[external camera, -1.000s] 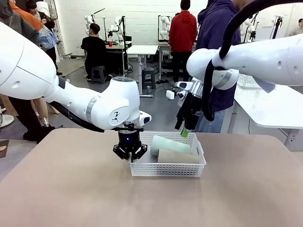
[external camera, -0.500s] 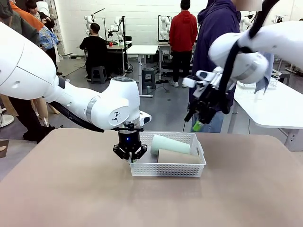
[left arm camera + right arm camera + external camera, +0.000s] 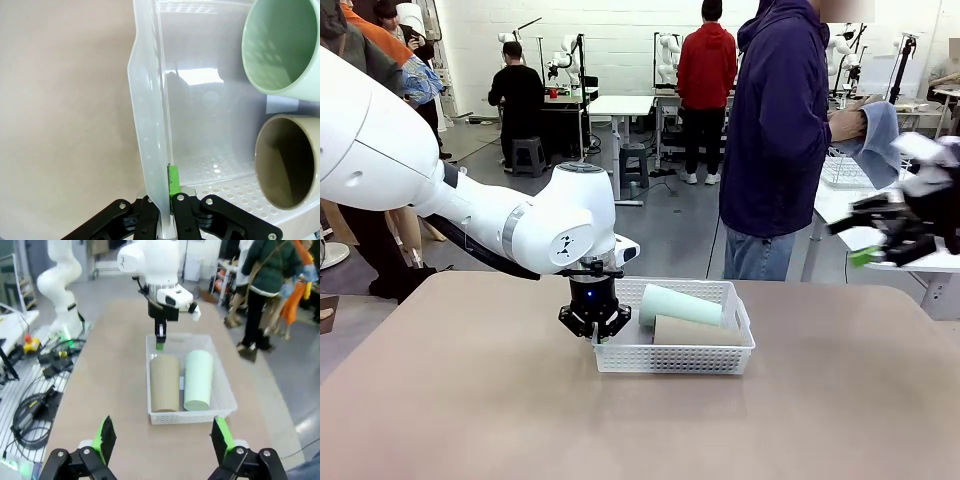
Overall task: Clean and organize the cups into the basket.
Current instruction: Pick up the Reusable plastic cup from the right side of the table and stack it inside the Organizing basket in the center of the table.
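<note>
The white lattice basket [image 3: 670,358] stands mid-table with two cups lying in it side by side, a pale green cup [image 3: 680,305] behind a tan cup [image 3: 695,331]. My left gripper [image 3: 592,328] points down and is shut on the basket's left wall. In the left wrist view the gripper [image 3: 162,212] pinches the basket wall [image 3: 150,100], with the open mouths of the green cup [image 3: 282,45] and the tan cup [image 3: 287,167] beside it. My right gripper [image 3: 857,241] hangs open and empty at the far right. From the right wrist, the gripper [image 3: 163,440] looks down on the basket [image 3: 190,416], the tan cup [image 3: 165,382] and the green cup [image 3: 198,380].
A person in a dark blue hoodie [image 3: 775,130] stands at the far side holding a grey-blue cloth [image 3: 878,135]. A white table [image 3: 895,235] lies behind at the right. Cables and gear [image 3: 35,405] lie on a white ridged surface beside my table.
My right arm has swung away from above the basket to the far right, its gripper still open and empty. The left gripper, basket and cups have not moved.
</note>
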Controlling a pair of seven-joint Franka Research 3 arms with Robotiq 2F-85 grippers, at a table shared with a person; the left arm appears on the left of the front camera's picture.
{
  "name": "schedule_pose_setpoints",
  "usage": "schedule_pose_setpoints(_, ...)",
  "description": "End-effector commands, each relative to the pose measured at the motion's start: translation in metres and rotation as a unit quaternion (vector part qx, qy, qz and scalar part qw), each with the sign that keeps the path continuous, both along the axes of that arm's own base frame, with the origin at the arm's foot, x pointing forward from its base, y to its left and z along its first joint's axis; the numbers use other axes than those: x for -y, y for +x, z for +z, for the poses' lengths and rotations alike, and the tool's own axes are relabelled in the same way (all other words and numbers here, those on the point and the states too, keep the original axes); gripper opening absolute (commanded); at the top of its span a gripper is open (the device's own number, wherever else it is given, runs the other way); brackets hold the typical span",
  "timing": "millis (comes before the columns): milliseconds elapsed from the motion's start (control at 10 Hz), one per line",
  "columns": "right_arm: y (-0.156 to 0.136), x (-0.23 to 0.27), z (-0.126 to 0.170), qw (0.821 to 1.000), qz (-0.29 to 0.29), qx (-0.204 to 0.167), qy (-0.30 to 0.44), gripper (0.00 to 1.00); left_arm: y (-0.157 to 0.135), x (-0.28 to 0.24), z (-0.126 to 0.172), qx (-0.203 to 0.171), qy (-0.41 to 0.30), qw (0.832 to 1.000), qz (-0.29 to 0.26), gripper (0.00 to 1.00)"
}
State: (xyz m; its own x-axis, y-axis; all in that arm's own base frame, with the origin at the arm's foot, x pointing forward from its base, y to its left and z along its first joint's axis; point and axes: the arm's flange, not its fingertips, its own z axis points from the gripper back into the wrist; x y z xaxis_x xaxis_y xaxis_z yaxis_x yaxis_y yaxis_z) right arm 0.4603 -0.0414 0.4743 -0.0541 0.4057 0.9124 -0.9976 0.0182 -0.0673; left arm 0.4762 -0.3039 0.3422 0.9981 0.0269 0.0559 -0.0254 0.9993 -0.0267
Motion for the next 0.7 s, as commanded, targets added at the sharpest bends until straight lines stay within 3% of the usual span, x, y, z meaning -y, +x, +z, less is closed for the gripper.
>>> schedule_pose_setpoints(0, -0.006, 0.036, -0.014, 0.998, -0.03, 0.003, 0.063, 1.0, -0.002, 0.0, 0.0, 0.0, 0.001, 1.0, -0.002, 0.0)
schedule_pose_setpoints(300, 0.002, 0.107, -0.066, 0.986, -0.087, 0.009, 0.14, 1.0, -0.002, 0.0, 0.0, 0.0, 0.001, 1.0, -0.002, 0.0)
schedule_pose_setpoints(600, 0.0, 0.159, -0.125, 0.98, -0.11, 0.032, 0.162, 1.0, -0.002, 0.0, 0.0, 0.0, 0.001, 1.0, -0.002, 0.0)
